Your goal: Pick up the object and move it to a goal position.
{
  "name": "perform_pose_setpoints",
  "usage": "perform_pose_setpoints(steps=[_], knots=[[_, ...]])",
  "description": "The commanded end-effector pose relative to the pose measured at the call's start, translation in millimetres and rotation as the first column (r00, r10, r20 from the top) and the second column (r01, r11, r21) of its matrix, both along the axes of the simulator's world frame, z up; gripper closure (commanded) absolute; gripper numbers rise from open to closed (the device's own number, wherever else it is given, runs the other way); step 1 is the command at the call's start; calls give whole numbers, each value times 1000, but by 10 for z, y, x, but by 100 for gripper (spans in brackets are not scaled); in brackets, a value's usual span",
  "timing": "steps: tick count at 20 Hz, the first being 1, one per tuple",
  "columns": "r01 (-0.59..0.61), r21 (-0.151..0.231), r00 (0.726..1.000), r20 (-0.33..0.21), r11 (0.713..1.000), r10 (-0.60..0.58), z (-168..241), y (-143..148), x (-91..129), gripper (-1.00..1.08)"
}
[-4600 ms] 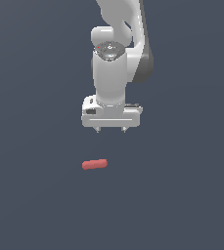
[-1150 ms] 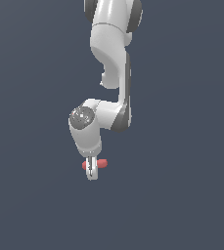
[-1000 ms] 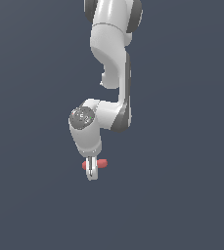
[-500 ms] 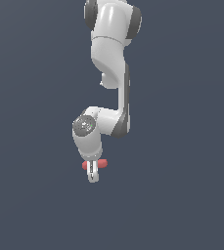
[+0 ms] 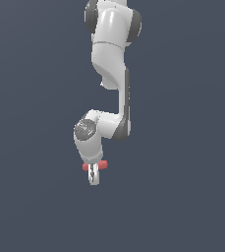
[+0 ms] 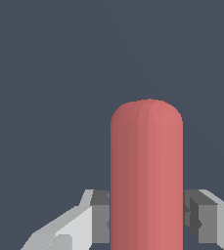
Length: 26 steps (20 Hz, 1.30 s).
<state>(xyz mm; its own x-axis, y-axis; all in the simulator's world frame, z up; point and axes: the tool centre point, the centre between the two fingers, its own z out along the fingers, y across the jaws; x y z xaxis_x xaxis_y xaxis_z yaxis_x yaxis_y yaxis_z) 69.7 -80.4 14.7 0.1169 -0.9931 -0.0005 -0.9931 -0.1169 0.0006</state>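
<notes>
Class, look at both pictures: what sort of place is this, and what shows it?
Probably a bare simulated test scene: flat, featureless grey ground, a smoothly rendered white arm, and one plain red rod between the fingers.

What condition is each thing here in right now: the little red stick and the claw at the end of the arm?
Red rod: gripped across its middle, both rounded ends sticking out on either side of the fingers in the exterior view.
Gripper: shut on the red rod, pointing downward, a finger pressed to each side of it.
Arm: bent at the elbow, reaching down from above.
</notes>
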Motion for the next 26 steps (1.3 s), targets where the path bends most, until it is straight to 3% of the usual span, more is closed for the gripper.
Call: perform_pose_setpoints(steps=[1, 15, 26], knots=[[0, 0, 1000, 0, 1000, 0, 1, 0, 2, 108], [0, 0, 1000, 0, 1000, 0, 167, 94, -20, 108], [1, 1, 1000, 0, 1000, -1, 1007, 564, -126, 108]])
